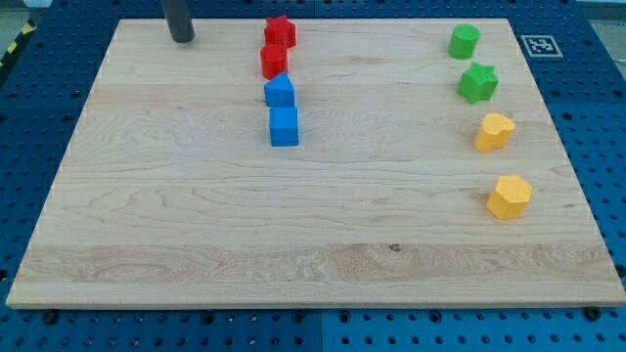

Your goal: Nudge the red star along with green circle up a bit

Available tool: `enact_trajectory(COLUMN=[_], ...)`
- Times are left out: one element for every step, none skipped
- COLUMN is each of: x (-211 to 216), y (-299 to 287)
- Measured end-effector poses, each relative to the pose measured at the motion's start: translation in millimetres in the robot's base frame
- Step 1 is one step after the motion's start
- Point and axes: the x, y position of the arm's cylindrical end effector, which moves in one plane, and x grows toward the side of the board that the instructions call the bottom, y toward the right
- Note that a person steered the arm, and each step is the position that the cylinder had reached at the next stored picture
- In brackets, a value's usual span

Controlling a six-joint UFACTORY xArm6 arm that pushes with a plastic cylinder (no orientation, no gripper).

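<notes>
no readable writing shows, only a black-and-white marker tag [537, 45] beside the pale grained wooden board [196, 225]. my tip [183, 39], a dark jawless rod, touches no block. the red star [281, 30] sits to its right, touching a red block [274, 61]; the green circle [464, 41] lies far right.

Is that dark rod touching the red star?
Apart. The camera view shows bare wood between my tip at the view's top left and the red star.
</notes>
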Motion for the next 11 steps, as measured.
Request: enact_trajectory(x=[0,0,-6,-16,-15,-8,11,12,16,20,21], y=[0,13,57,105,133,119,113,136,181,198,198])
